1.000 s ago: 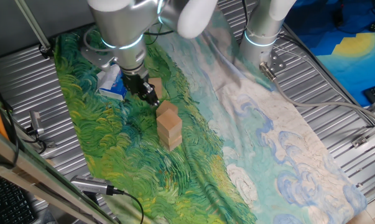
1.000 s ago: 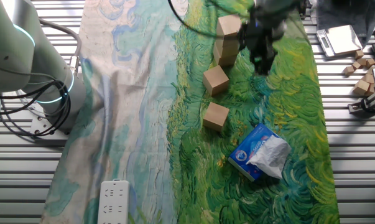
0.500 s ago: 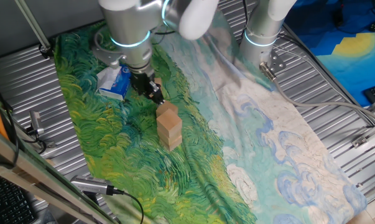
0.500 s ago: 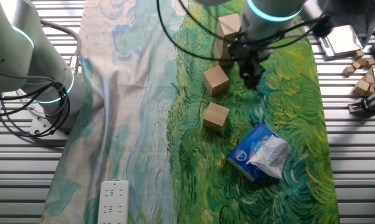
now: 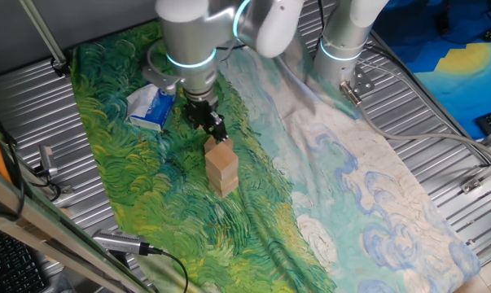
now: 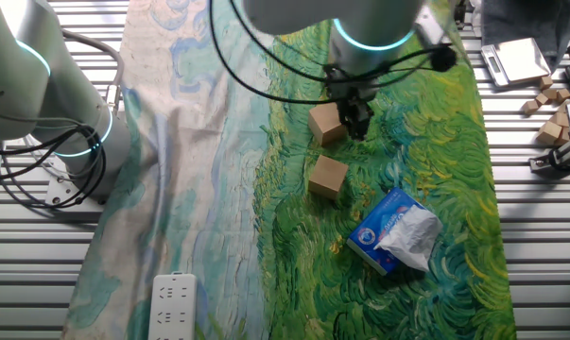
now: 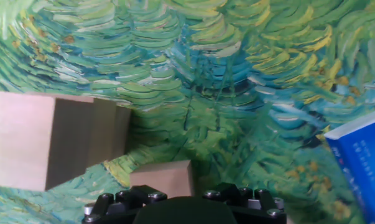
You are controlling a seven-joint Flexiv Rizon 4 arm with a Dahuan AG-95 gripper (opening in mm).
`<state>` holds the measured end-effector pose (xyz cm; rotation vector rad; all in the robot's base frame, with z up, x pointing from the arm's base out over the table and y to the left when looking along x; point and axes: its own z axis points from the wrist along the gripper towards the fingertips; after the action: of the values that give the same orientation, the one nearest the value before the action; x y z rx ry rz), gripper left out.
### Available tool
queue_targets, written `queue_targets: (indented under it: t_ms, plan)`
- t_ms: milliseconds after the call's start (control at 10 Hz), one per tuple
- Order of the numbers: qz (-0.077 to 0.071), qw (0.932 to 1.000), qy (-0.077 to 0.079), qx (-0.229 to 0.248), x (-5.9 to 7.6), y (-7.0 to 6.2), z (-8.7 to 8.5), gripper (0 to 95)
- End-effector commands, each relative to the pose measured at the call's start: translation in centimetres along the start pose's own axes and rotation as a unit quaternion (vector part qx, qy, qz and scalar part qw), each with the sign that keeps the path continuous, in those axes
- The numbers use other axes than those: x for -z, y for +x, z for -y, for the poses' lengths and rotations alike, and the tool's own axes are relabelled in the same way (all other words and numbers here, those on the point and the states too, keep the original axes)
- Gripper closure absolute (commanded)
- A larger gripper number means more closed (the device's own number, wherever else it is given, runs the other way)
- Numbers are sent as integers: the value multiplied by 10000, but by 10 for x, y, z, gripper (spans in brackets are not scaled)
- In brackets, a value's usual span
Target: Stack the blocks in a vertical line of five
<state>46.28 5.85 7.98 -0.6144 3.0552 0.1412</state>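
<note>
Blocks of plain tan wood make up a stack (image 5: 221, 165) on the green swirl-painted cloth (image 5: 147, 195) that covers the counter, and I count three cubes in it from one fixed view. My end effector (image 5: 213, 129) hangs just behind the top of that stack, pointing down at the cloth, with nothing between its fingers; the fingers stand apart. In the other fixed view the end effector (image 6: 354, 118) sits just beside a loose tan wooden cube (image 6: 328, 124), and a second loose tan cube (image 6: 328, 177) lies nearer the camera, apart from the first. My arm hides the stack in that view. The hand view shows the stack's side (image 7: 50, 146) at left and one small cube (image 7: 162, 179) close under the tool. A blue-and-white soft packet (image 6: 394, 231) lies on the cloth, well apart from the cubes.
</note>
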Motion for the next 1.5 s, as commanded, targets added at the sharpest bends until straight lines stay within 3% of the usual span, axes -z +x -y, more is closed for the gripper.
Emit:
queue_targets:
  t_ms: [100,1100,1400,1500]
  plan:
    - [63,10000,3,18,-3,4,-2,190]
    - [246,9996,72,-150,-32,10,-22,190]
    - [316,9994,116,-43,-34,10,-23,190]
    - [332,9994,124,-20,-34,10,-22,380]
